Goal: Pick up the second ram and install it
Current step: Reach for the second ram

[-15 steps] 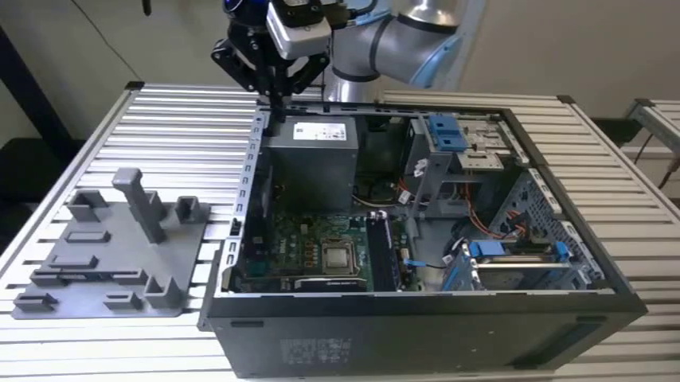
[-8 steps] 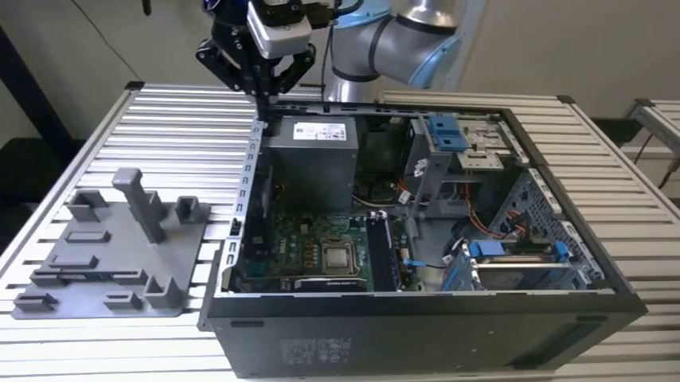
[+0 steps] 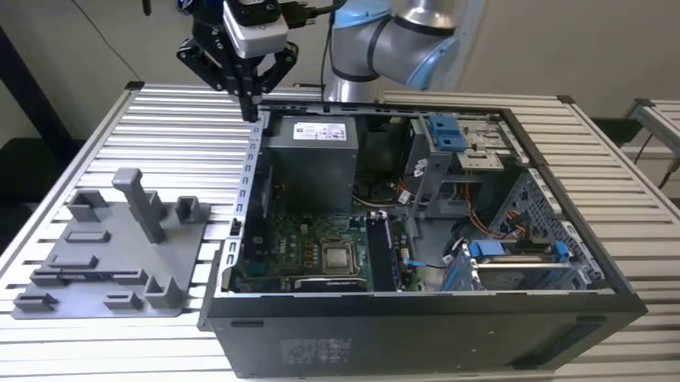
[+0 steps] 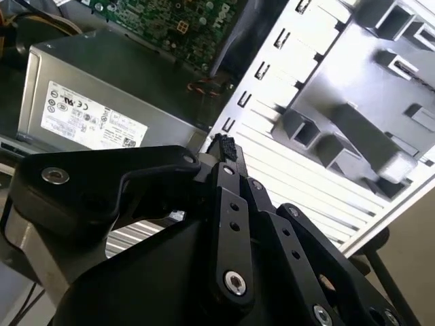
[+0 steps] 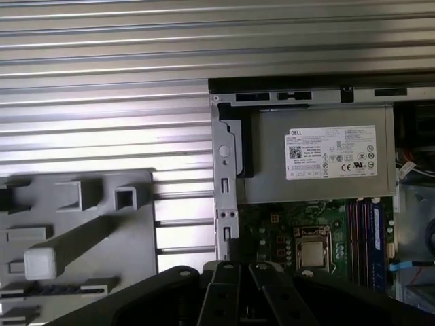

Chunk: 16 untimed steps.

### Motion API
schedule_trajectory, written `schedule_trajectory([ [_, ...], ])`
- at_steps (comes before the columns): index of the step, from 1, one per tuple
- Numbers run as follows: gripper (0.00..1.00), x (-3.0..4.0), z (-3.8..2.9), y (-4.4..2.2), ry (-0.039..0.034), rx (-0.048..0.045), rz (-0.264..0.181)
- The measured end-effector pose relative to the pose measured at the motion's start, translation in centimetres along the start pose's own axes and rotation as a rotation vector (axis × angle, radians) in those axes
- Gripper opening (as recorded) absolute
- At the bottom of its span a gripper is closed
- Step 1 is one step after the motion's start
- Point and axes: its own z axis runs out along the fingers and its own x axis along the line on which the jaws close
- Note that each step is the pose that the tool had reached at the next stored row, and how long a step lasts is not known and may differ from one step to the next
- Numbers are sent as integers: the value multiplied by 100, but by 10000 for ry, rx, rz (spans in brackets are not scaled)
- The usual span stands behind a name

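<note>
We see the black two-finger gripper (image 3: 253, 111) in the upper left of the exterior view. It hangs over the slatted metal table (image 3: 149, 135), just outside the far corner of the open black desktop computer case (image 3: 425, 334). Its fingers are pressed together and pinch nothing; in the second wrist view they meet at a single dark tip.

The flat grey plastic tray with upright posts (image 3: 191, 239) fills the lower left of the exterior view, beside the case and well apart from the gripper. What we take for the second ram (image 5: 61, 288), a slim dark stick, lies flat in a slot of that tray. In the exterior view it shows as a dark strip (image 3: 91, 276) below the tallest post.

Inside the case, the grey metal power supply box (image 3: 308, 159) sits above the green motherboard (image 3: 292, 251).
</note>
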Motion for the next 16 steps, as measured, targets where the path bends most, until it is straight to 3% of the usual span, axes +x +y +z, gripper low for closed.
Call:
schedule_trajectory([
  [16, 11, 378, -11, -26, 0, 0, -9],
])
